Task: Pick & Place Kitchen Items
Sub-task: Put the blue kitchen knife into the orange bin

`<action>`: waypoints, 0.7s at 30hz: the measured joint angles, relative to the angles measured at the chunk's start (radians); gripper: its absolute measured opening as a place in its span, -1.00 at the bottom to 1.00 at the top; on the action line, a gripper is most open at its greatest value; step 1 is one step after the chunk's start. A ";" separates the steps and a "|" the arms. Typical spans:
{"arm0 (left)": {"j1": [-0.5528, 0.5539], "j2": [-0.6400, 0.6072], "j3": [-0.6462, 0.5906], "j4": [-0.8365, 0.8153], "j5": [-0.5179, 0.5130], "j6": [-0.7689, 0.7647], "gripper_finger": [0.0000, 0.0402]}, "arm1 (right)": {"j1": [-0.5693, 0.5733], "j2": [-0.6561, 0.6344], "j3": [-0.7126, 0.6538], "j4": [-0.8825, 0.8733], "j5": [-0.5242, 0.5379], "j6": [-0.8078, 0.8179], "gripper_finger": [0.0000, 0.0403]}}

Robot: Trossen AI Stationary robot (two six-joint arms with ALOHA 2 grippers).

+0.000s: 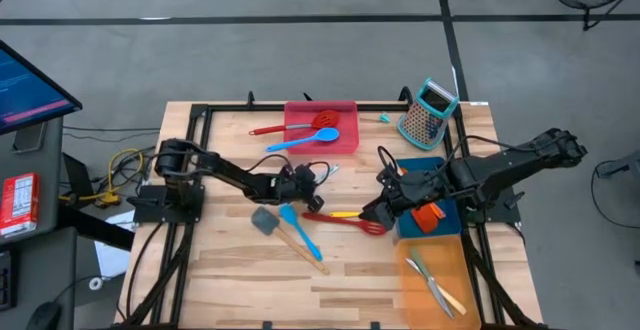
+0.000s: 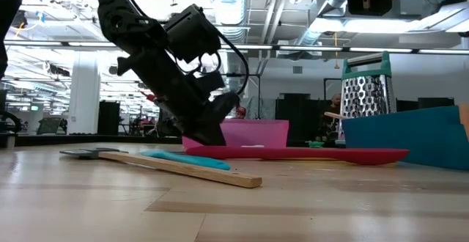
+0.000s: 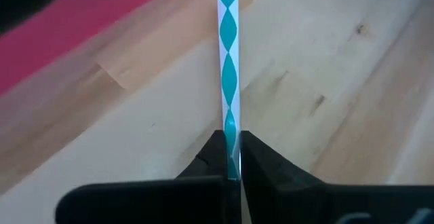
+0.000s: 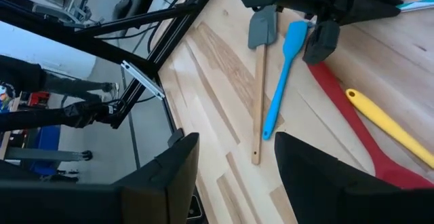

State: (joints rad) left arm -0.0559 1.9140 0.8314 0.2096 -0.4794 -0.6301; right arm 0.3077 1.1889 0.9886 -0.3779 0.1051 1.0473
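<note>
Two thin fingers of my left pincer [image 3: 232, 164] were clamped on a slim teal-and-white striped straw-like stick [image 3: 228, 61], low at mid-bench [image 1: 230, 270]. I judged it could twist or slip from so narrow a pinch. Left arm reached low, tilted; right pincer [image 4: 234, 166] hovered open near the red slotted turner [image 1: 345, 220].

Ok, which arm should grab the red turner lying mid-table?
Right. The right claw is open by the slotted end of the red turner, while the left claw is shut on a striped stick.
</note>
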 joint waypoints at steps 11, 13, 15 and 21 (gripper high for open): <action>0.013 -0.146 -0.004 -0.015 0.040 0.073 -0.99 | 0.000 0.000 0.000 0.029 0.004 -0.034 -0.05; 0.013 -0.174 -0.004 -0.015 0.043 0.073 -0.99 | 0.000 0.000 0.000 0.029 0.005 -0.034 -0.05; 0.017 -0.215 -0.004 -0.021 0.051 0.073 -0.99 | 0.000 0.000 0.000 0.031 0.004 -0.034 -0.05; 0.030 -0.410 -0.046 -0.021 0.074 0.074 -0.99 | 0.017 0.000 0.000 0.073 0.004 -0.038 -0.05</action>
State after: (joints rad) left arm -0.0263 1.5041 0.7852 0.1881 -0.4058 -0.5558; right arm 0.3246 1.1889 0.9886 -0.3049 0.1094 1.0094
